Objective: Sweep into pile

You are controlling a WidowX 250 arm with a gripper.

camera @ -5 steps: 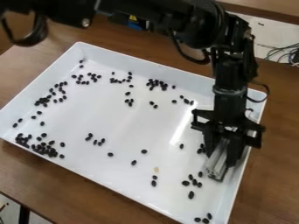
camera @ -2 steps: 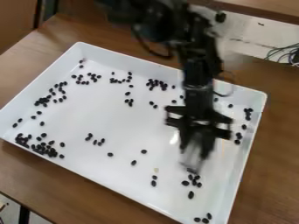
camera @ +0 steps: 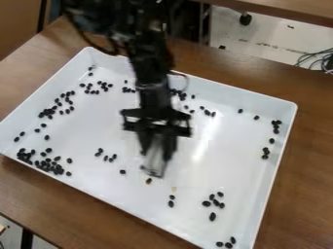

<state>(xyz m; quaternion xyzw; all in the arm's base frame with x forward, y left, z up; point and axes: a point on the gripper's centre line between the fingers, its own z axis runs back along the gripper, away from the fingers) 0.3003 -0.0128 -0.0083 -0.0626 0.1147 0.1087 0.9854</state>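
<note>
The black gripper (camera: 156, 150) hangs over the middle of the white tray (camera: 280, 180), shut on a clear greyish block (camera: 155, 163). The block's lower end is low over the tray floor, just up and right of a lone dark bean (camera: 122, 171). Dark beans lie scattered in the tray: a dense cluster (camera: 48, 165) at the lower left, loose groups along the left and back sides, a small group (camera: 216, 203) at the lower right, and others by the right wall (camera: 265, 153). The arm hides part of the back group.
The tray's raised walls surround the work area on a brown wooden table (camera: 312, 146). A pale fleck (camera: 174, 188) lies on the tray floor right of the block. Dark cables (camera: 319, 61) lie beyond the table at the upper right.
The gripper has swung left from the tray's right side to its middle, with the block still held. Beans by the right wall are uncovered, and a few at middle right have left their spots.
</note>
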